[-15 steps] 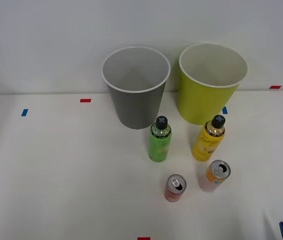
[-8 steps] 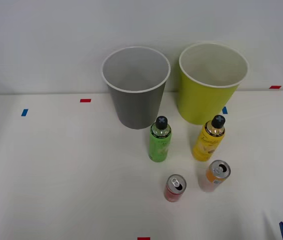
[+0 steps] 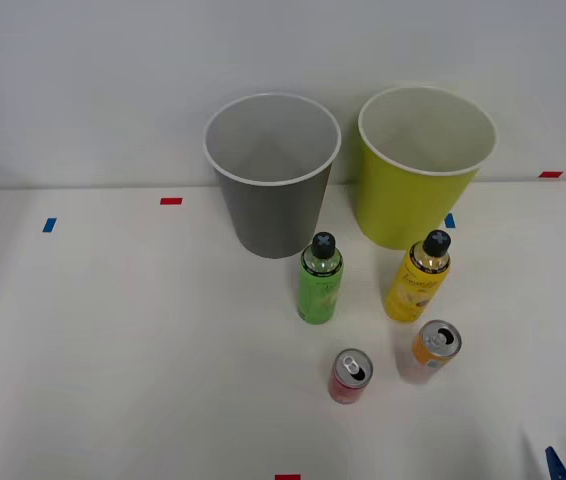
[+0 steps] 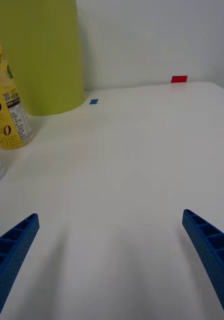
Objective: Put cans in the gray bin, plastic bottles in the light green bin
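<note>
The right end effector (image 4: pixel 112 260) is spread wide and holds nothing, its blue ribbed fingers (image 4: pixel 14 250) low over bare desk (image 3: pixel 113 330) at the near right corner, where a blue tip is seen at the edge of the front view. From there the task's things lie to the left and farther away. Nearest is the orange can (image 3: pixel 434 350), upright, with the red can (image 3: pixel 350 376) to its left; both are judged the easiest first picks, and their long axes are vertical, so a sideways grasp around the body would be called for. Just beyond the orange can stands the yellow bottle (image 4: pixel 9 107), and the green bottle (image 3: pixel 319 280) stands to its left, both upright with black caps. At the far side the gray bin (image 3: pixel 271 180) is on the left and the light green bin (image 3: pixel 423 170) on the right, close together and seemingly empty. The desk is white, marked with small red and blue tape pieces, and a plain pale wall is behind.
</note>
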`<state>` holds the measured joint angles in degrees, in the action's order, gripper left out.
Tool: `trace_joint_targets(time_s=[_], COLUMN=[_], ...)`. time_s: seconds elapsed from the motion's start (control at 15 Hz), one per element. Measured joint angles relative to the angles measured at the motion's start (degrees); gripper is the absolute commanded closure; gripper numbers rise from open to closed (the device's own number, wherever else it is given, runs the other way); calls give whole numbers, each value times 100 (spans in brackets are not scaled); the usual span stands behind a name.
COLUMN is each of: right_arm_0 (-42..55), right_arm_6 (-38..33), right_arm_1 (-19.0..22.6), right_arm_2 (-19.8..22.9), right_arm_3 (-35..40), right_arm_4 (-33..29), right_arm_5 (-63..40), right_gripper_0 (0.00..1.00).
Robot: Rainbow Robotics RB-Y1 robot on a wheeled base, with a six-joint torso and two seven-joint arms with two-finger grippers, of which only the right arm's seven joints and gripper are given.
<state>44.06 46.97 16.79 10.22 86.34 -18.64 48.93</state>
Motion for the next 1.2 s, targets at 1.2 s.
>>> trace_joint_targets(time_s=[1.2], right_arm_0=[-335], right_arm_6=[514], right_arm_1=[707], right_arm_2=[-1578], right_arm_3=[42], right_arm_4=[1236], right_arm_5=[299], right_gripper_0=[0])
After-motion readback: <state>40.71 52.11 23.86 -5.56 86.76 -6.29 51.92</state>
